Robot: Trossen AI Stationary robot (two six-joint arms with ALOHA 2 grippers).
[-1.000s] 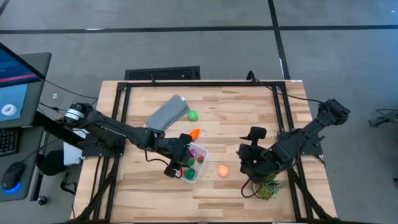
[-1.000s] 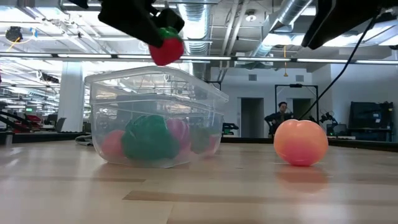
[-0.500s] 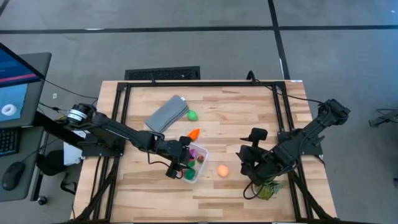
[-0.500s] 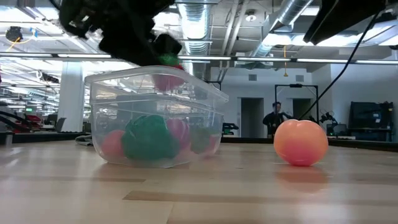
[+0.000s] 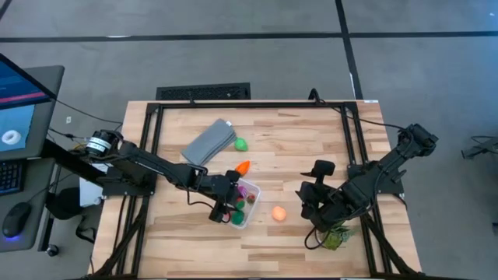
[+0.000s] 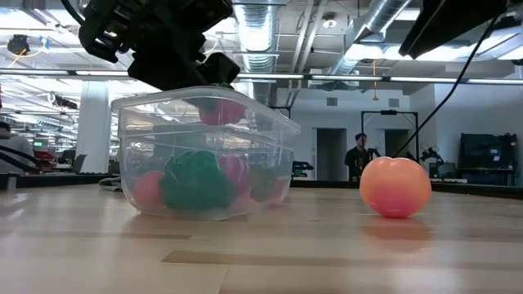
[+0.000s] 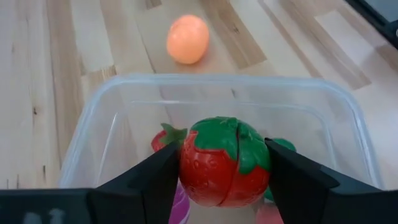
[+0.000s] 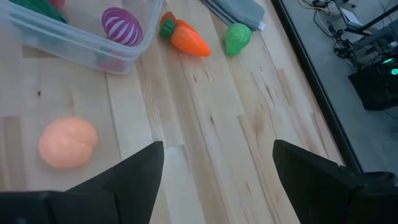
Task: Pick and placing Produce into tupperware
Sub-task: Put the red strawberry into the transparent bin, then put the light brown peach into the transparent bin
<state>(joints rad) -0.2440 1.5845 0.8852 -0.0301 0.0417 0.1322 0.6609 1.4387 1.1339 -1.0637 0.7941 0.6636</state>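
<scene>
The left gripper (image 7: 224,163) has been sinking from above the tupperware (image 7: 93,134) and is now dipping the strawberry (image 7: 222,160), clamped between its jaws, inside the rim. Placing is underway; next comes opening. The right gripper (image 8: 214,177) is waiting wide, the orange ball (image 8: 67,142) well below it and off to one side.

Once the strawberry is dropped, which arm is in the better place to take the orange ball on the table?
Probably the right. Its open gripper hangs well above and to one side of the orange ball, with nothing between them. The left gripper is busy: it holds the strawberry over the tupperware, which stands between it and the ball.
</scene>
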